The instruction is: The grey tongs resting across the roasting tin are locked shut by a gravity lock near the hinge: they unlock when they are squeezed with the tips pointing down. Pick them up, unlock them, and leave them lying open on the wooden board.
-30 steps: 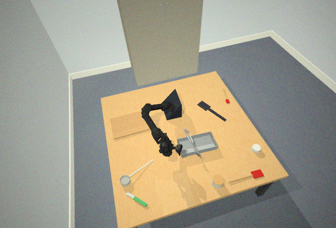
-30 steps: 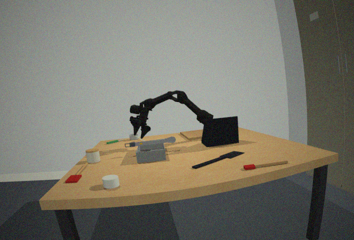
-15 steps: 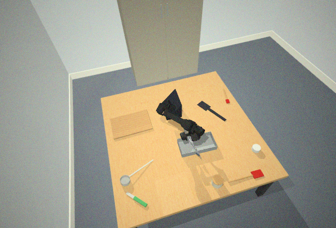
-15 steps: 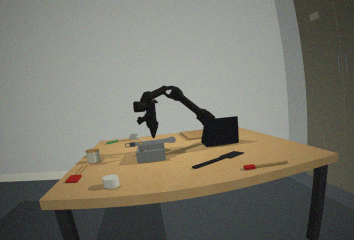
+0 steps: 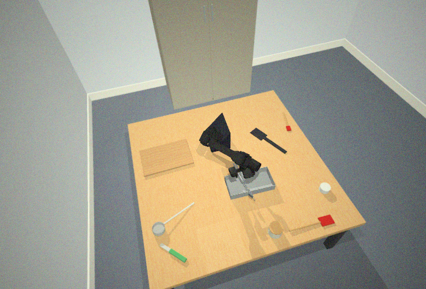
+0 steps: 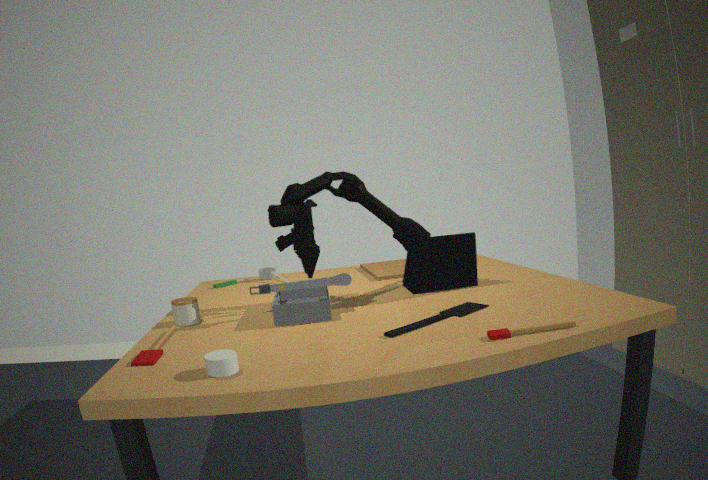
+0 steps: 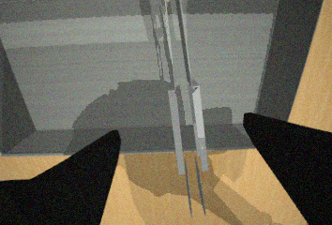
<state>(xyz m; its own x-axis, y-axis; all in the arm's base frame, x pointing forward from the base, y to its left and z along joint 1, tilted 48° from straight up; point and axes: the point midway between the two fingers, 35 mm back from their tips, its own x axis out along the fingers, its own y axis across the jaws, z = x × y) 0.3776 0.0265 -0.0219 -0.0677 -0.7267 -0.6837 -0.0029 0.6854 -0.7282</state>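
Note:
The grey tongs (image 5: 244,179) (image 6: 332,281) (image 7: 176,127) lie across the grey roasting tin (image 6: 301,313) (image 7: 293,61), their two arms close together. In the exterior view their wire-loop end overhangs on the left and their rounded end on the right, toward the arm's base. My gripper (image 6: 309,276) (image 7: 181,127) points down just above the tongs. It is open and empty, with one finger on each side of them in the wrist view. Its fingertips are hidden in the top view. The wooden board (image 5: 165,158) (image 6: 386,269) lies flat with nothing on it.
A black spatula (image 5: 275,144) (image 6: 417,327) lies to one side of the tin. A jar (image 6: 185,312), a white cylinder (image 5: 324,188) (image 6: 221,362) and a red-ended tool (image 5: 326,220) (image 6: 147,357) are beyond it. A long-handled cup (image 5: 158,229) and a green-handled tool (image 5: 177,254) lie at lower left.

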